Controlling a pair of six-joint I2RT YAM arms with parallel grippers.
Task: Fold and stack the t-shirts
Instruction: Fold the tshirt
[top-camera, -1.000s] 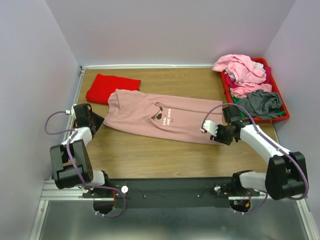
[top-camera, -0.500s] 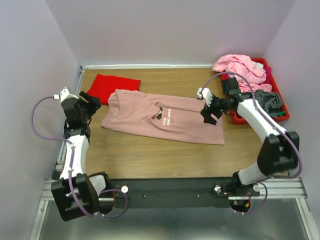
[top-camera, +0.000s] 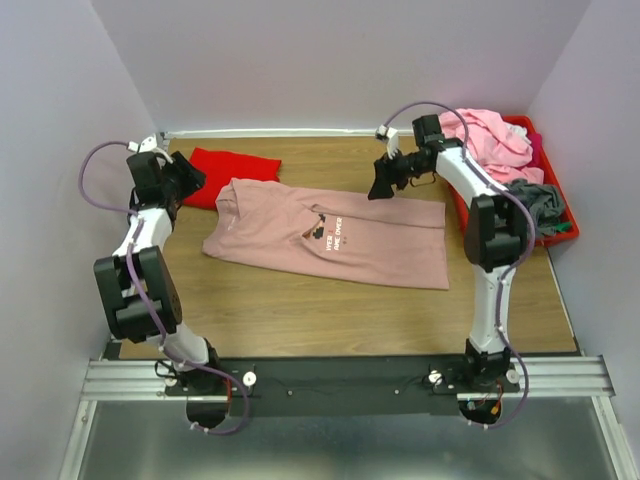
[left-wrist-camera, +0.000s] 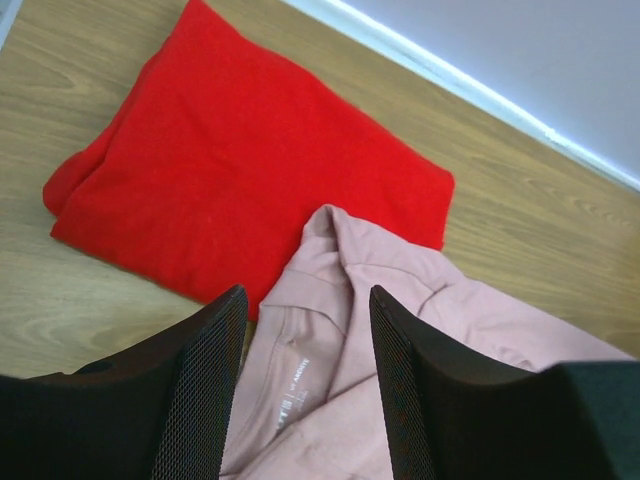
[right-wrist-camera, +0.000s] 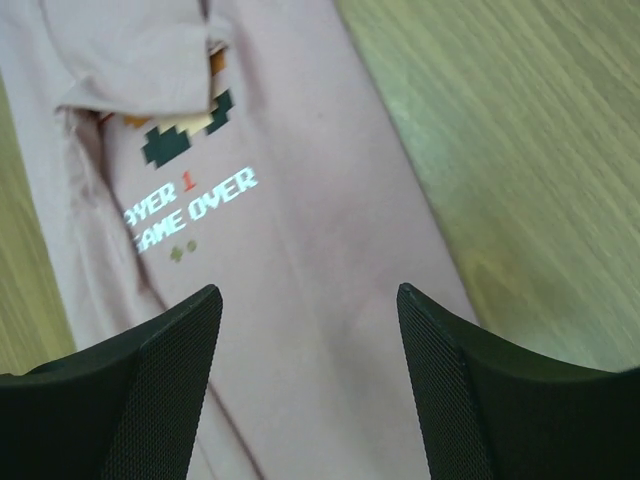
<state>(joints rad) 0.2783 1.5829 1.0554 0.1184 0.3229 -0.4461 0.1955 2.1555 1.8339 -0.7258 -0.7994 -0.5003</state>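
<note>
A dusty-pink t-shirt (top-camera: 330, 236) with a small dark chest print lies partly folded across the middle of the table. A folded bright red t-shirt (top-camera: 222, 166) lies at the back left, its corner under the pink collar. My left gripper (top-camera: 188, 178) is open and empty, above the red shirt's left end; its view shows the red shirt (left-wrist-camera: 230, 170) and the pink collar (left-wrist-camera: 340, 310). My right gripper (top-camera: 382, 184) is open and empty above the pink shirt's far edge; its view shows the print (right-wrist-camera: 185, 200).
A red plastic bin (top-camera: 567, 220) at the back right holds a heap of light pink (top-camera: 485, 135), magenta and grey (top-camera: 525, 205) shirts. Walls close the left, back and right sides. Bare wood lies in front of the pink shirt.
Both arms have swung up and further back over the table. The pink shirt has stayed in place, and both grippers are empty throughout.
</note>
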